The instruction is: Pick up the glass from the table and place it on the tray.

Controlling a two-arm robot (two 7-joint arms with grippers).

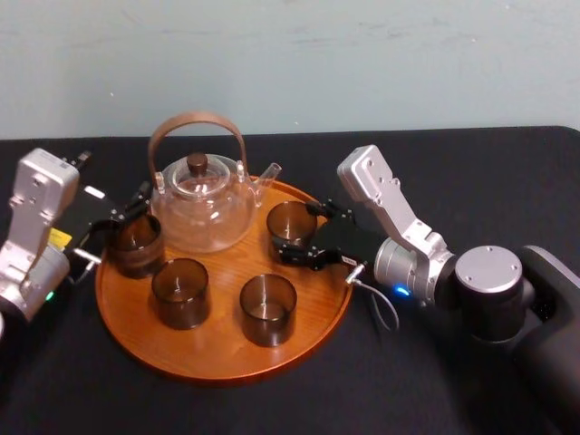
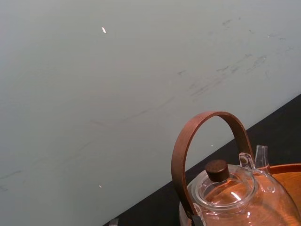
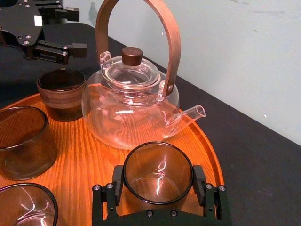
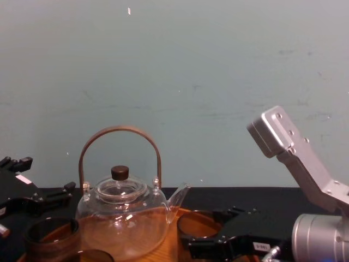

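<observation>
A round orange-brown tray (image 1: 217, 353) carries several small smoky-brown glasses and a clear teapot (image 1: 201, 204). My right gripper (image 1: 308, 234) reaches in from the right and is shut on the glass (image 1: 290, 222) at the tray's right side. In the right wrist view its fingers (image 3: 117, 181) press both sides of that glass (image 3: 157, 172), which stands upright on the wood. My left gripper (image 1: 127, 217) is open at the tray's left edge, just behind and above another glass (image 1: 136, 243) and not touching it.
Two more glasses (image 1: 179, 292) (image 1: 267, 308) stand at the front of the tray. The teapot's arched brown handle (image 4: 120, 131) rises high at the back. Black tablecloth (image 1: 435, 381) surrounds the tray, and a pale wall (image 4: 174, 65) stands behind.
</observation>
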